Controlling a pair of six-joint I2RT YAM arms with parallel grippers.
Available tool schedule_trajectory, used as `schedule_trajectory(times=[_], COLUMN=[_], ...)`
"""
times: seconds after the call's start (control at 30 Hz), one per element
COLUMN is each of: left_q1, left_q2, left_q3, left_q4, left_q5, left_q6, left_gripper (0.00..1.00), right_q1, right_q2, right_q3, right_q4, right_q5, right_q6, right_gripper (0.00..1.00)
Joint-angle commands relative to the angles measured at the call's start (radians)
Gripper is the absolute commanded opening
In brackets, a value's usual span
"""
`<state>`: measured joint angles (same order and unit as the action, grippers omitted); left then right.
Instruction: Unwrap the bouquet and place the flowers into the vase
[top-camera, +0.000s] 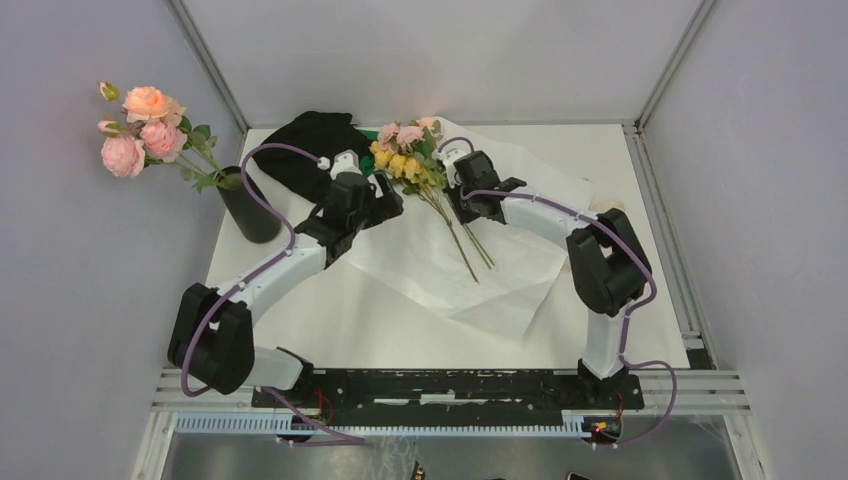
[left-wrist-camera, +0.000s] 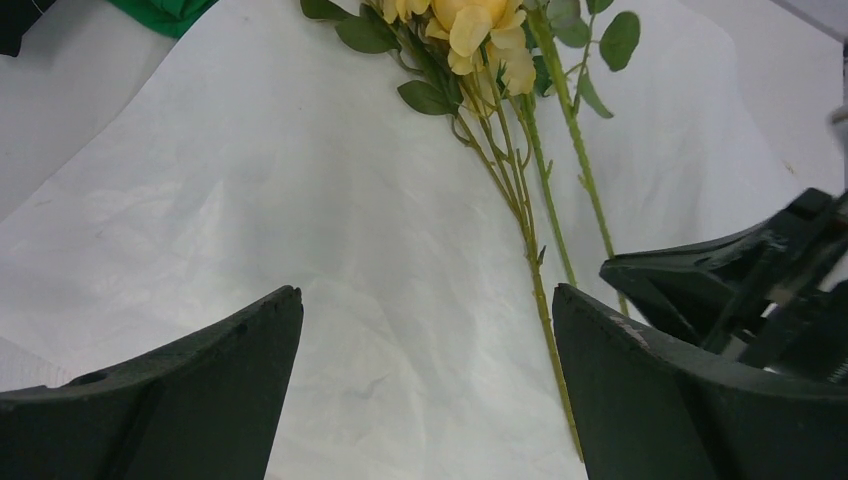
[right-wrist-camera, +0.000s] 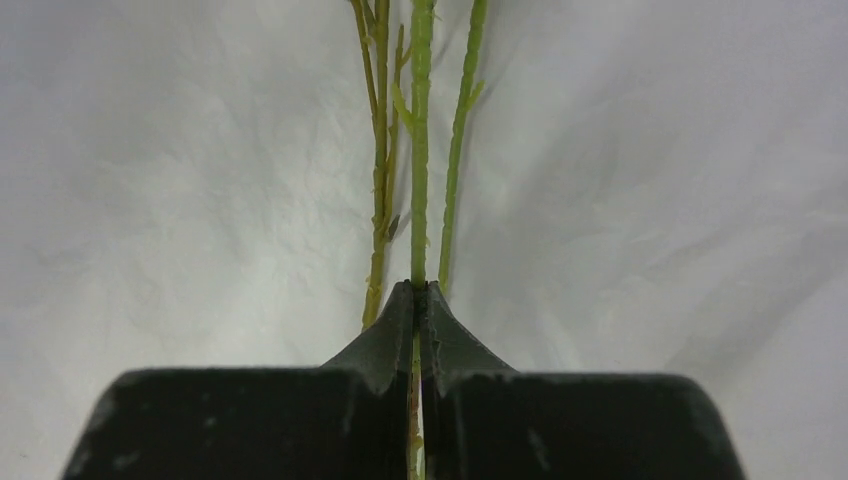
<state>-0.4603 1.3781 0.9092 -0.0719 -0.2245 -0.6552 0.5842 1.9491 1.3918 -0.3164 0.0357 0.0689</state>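
The flowers (top-camera: 408, 155), pink and yellow roses on thin green stems, lie on the spread white paper sheet (top-camera: 430, 275) at the table's middle back. My right gripper (right-wrist-camera: 420, 288) is shut on one green stem (right-wrist-camera: 419, 150), and two other stems lie loose beside it. In the top view the right gripper (top-camera: 462, 200) sits just right of the stems. My left gripper (left-wrist-camera: 425, 300) hovers open over the paper left of the stems, with nothing between its fingers; the yellow roses (left-wrist-camera: 470, 25) are ahead of it. The black vase (top-camera: 248, 210) stands at the left edge.
A separate stem of pink roses (top-camera: 145, 130) stands in the vase. A black-and-green cloth heap (top-camera: 315, 150) lies behind my left gripper (top-camera: 385, 200). Grey walls close in the table on three sides.
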Motion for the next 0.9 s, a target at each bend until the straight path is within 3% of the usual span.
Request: schedule_trajectory(times=[0.0,0.17,0.37,0.57,0.63,0.7,0.8,0.87], left_q1=[-0.004,-0.002,-0.003,-0.002,-0.003,-0.008,-0.025,-0.034], left_q2=[0.012,0.012,-0.014,0.016,0.090,0.192,0.348,0.450], left_q3=[0.002,-0.001,-0.063,-0.220,-0.226,-0.255,-0.297,-0.260], left_q4=[0.049,0.069,0.295,0.778,0.930,1.188,1.561,1.693], left_q5=[0.025,0.058,0.203,0.346,0.410,0.450,0.424,0.435], left_q6=[0.022,0.015,-0.052,-0.288,-0.372,-0.493,-0.667,-0.742], left_gripper=[1.00,1.00,1.00,0.94,0.94,0.89,0.85,0.85], right_q1=[0.003,0.003,0.002,0.004,0.005,0.007,0.016,0.026], right_q2=[-0.124,-0.189,-0.302,-0.421,-0.452,-0.477,-0.492,-0.496], right_q3=[0.000,-0.027,-0.131,-0.192,-0.203,-0.208,-0.212,-0.225], right_q4=[0.041,0.050,0.125,0.147,0.149,0.147,0.132,0.131], right_q5=[-0.002,0.028,0.042,-0.024,-0.033,-0.046,-0.085,-0.088], right_q6=[-0.018,-0.024,-0.021,-0.028,-0.029,-0.030,-0.035,-0.036], right_gripper=[0.00,0.00,0.00,0.00,0.00,0.00,0.00,0.00])
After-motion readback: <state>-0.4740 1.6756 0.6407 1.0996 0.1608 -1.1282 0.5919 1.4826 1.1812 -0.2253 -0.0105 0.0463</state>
